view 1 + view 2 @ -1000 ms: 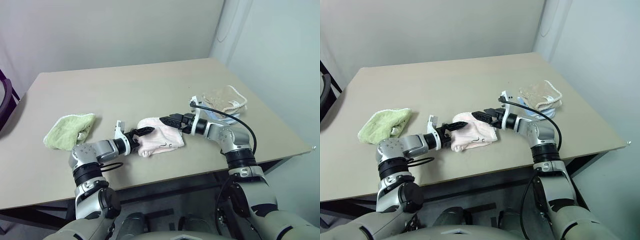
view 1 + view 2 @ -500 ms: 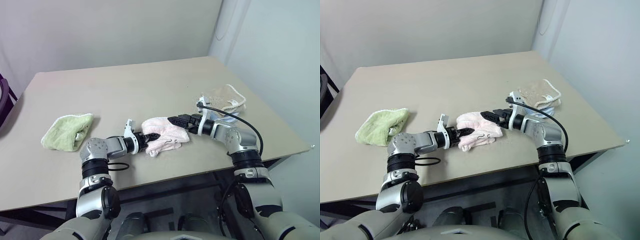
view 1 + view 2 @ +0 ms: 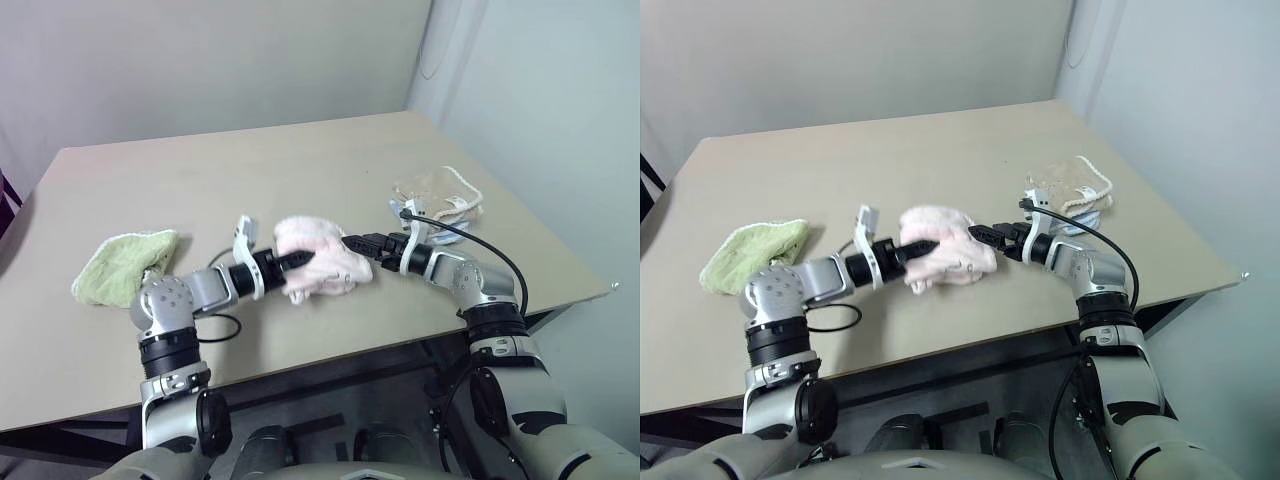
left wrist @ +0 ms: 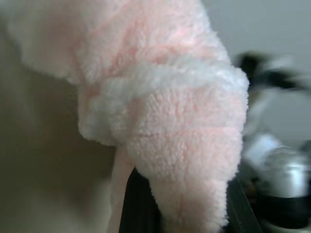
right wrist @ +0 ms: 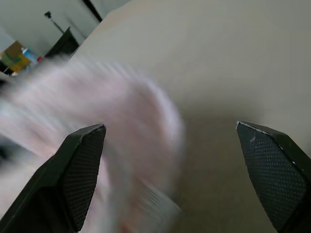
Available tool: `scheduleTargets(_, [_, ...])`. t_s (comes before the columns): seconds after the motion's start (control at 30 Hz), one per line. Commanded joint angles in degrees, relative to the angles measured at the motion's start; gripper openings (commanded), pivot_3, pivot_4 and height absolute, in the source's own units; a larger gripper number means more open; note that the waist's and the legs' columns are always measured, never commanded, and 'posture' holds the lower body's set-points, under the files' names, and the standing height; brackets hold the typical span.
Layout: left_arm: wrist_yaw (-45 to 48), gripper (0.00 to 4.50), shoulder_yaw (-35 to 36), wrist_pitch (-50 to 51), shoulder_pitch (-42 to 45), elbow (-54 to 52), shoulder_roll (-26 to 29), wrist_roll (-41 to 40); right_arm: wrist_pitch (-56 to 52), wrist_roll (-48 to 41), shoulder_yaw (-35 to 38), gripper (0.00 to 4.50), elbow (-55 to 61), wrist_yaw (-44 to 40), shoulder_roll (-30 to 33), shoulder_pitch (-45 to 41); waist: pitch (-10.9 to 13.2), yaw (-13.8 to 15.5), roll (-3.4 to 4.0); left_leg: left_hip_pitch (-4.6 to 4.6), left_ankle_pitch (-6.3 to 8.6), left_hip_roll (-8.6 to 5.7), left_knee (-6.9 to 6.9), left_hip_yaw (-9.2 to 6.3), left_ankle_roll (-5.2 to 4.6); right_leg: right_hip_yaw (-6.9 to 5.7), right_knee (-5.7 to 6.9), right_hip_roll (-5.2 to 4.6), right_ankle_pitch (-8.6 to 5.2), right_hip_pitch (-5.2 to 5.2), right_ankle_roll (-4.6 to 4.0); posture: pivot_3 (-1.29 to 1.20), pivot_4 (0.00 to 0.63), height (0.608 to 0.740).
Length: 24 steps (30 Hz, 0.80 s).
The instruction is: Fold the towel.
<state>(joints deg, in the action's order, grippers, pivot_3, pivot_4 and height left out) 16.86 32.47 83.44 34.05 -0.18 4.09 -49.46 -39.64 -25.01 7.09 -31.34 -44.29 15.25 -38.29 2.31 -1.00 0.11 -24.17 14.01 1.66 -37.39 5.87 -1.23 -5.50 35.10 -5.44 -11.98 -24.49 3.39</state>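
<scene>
Pink towel pinched in my left pincer, bunched over the middle of a bare table.

The beige table (image 3: 300,160) stands in a corner of pale walls, its far half free. My left gripper (image 3: 296,262) is closed on the near-left edge of the towel (image 3: 322,262), which bulges up in a rumpled mound there, its lower folds just off the tabletop. My right gripper (image 3: 356,241) has its fingers (image 5: 80,170) spread wide, tips just at the towel's right side, gripping nothing. A light green towel (image 3: 120,266) lies well to the left; a beige towel (image 3: 440,192) with white trim sits near the right edge, over something blue. No containers here. The front edge is close beneath both arms.
</scene>
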Motion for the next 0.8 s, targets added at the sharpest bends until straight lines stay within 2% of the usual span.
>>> scheduleTargets(0.03, [-7.7, 0.06, 9.4, 1.0, 5.2, -7.9, 1.4, -5.6, 2.6, 0.0, 0.3, 4.5, -2.0, -0.5, -1.1, -1.9, 0.0, -0.3, 0.0, 0.02, 0.0, 0.03, -0.01, 0.0, 0.0, 0.01, 0.0, 0.05, 0.01, 0.0, 0.01, 0.0, 0.0, 0.74])
scheduleTargets(0.17, [-19.0, 0.06, 19.4, 1.6, 11.4, -9.4, 3.8, -8.3, 5.0, 1.8, -1.5, 4.5, -5.1, -1.8, -2.0, -3.2, 0.0, -0.6, -0.02, 0.07, -0.02, 0.1, 0.01, -0.02, 0.0, 0.04, 0.03, 0.21, 0.11, 0.01, 0.21, 0.0, 0.0, 0.74])
scheduleTargets(0.33, [-29.3, 0.06, 29.7, -0.8, 17.7, -8.1, 13.2, -13.3, 6.7, 3.5, -3.4, 4.5, -9.0, -4.4, -3.0, -5.6, 0.2, -1.4, -0.29, 0.08, -0.08, 0.16, 0.04, -0.06, 0.1, 0.05, 0.09, 0.34, 0.12, 0.0, 0.22, 0.0, 0.0, 0.74])
scheduleTargets(0.43, [-34.8, 0.06, 34.6, -1.8, 18.1, -6.2, 18.0, -16.2, 8.1, 4.9, -4.9, 4.5, -10.8, -5.7, -3.6, -6.7, 0.2, -1.6, -0.29, 0.1, -0.07, 0.17, 0.07, -0.04, 0.13, 0.08, 0.06, 0.33, 0.13, 0.0, 0.23, 0.0, 0.0, 0.74])
scheduleTargets(0.57, [-37.2, 0.06, 37.9, -3.2, 12.6, -5.0, 22.4, -21.9, 8.5, 5.4, -5.4, 4.5, -12.7, -7.9, -3.9, -8.0, 0.2, -1.5, -0.3, 0.19, -0.06, 0.18, 0.14, 0.0, 0.28, 0.12, 0.11, 0.33, 0.13, 0.01, 0.22, 0.0, 0.0, 0.74])
scheduleTargets(0.67, [-36.2, 0.06, 43.6, -6.0, 1.5, -3.3, 24.3, -25.9, 9.2, 6.6, -6.3, 4.5, -14.8, -9.2, -3.7, -9.2, 0.2, -1.7, -0.3, 0.24, -0.06, 0.19, 0.15, 0.03, 0.43, 0.15, 0.14, 0.32, 0.15, 0.01, 0.19, 0.0, 0.0, 0.74])
scheduleTargets(0.8, [-33.2, 0.06, 43.9, -10.4, -10.5, -1.1, 25.6, -29.3, 9.6, 7.6, -6.8, 4.5, -16.8, -10.6, -3.5, -10.6, 0.2, -1.7, -0.66, 0.46, -0.07, 0.25, 0.29, 0.16, 0.49, 0.31, 0.16, 0.34, 0.15, 0.04, 0.15, 0.0, 0.0, 0.74])
